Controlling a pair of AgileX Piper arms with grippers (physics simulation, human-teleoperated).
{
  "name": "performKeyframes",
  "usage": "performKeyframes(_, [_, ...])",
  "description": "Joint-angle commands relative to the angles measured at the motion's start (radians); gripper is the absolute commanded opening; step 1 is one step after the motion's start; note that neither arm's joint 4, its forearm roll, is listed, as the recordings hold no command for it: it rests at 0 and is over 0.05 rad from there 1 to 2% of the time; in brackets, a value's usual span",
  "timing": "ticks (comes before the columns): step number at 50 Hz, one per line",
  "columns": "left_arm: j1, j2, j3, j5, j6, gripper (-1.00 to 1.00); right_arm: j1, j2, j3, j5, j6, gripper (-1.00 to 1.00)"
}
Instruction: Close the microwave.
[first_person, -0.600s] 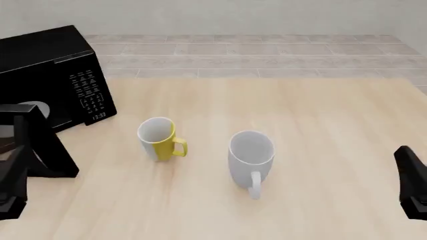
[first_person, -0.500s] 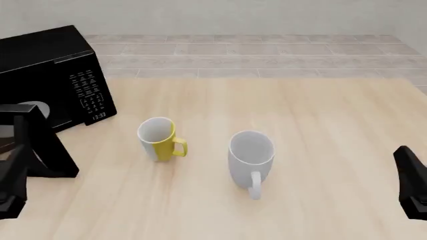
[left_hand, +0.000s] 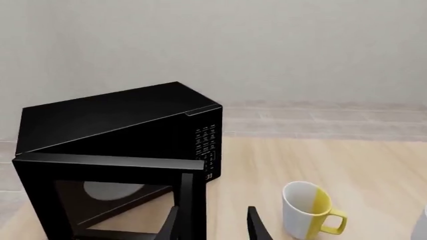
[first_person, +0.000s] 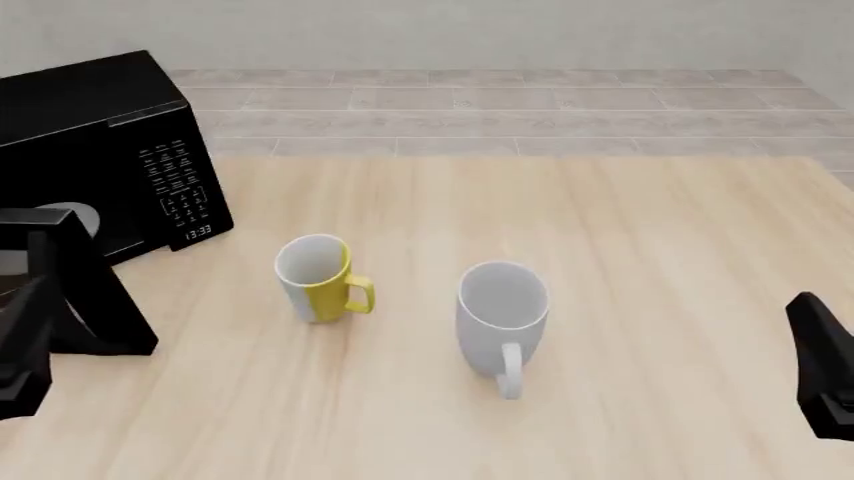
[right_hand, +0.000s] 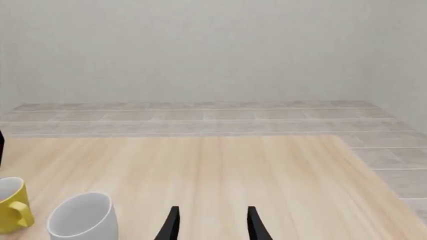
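Both jaws stand apart and empty: the left gripper sits just beside the open door's free edge, the right gripper idles over bare table. The microwave sits at the table's far left, door swung wide, so closing has hardly begun.

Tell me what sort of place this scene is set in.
Probably a simulated kitchen or break-room mock-up: a glossy black microwave with its dark glass door swung open stands on a pale wooden table, with a yellow-and-white ceramic mug and a grey ceramic mug nearby. Tiled floor and bare wall lie behind.
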Motion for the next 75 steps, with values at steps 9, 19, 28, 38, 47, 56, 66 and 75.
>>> performKeyframes(9, [0.016, 0.228, 0.02, -0.217, -0.005, 1.0, 0.004, 0.0, 0.0, -0.003, 0.001, 1.0])
performKeyframes(19, [0.053, 0.284, 0.02, -0.259, 0.004, 1.0, 0.003, 0.002, 0.0, -0.005, -0.003, 1.0])
performKeyframes(28, [0.078, 0.317, 0.021, -0.291, 0.004, 1.0, 0.006, 0.008, 0.0, -0.001, -0.012, 1.0])
performKeyframes(38, [0.096, 0.349, 0.02, -0.321, 0.008, 1.0, 0.009, 0.011, 0.0, -0.002, -0.005, 1.0])
performKeyframes(47, [0.102, 0.435, 0.02, -0.397, 0.024, 1.0, 0.006, 0.007, 0.0, -0.004, 0.005, 1.0])
performKeyframes(56, [0.108, 0.558, 0.02, -0.5, 0.025, 1.0, 0.011, 0.003, -0.001, -0.01, 0.005, 1.0])
performKeyframes(66, [0.114, 0.655, 0.02, -0.578, 0.021, 1.0, 0.012, 0.005, -0.002, -0.014, 0.011, 1.0])
performKeyframes(75, [0.114, 0.773, 0.02, -0.68, 0.014, 1.0, 0.029, 0.003, -0.003, -0.011, 0.037, 1.0])
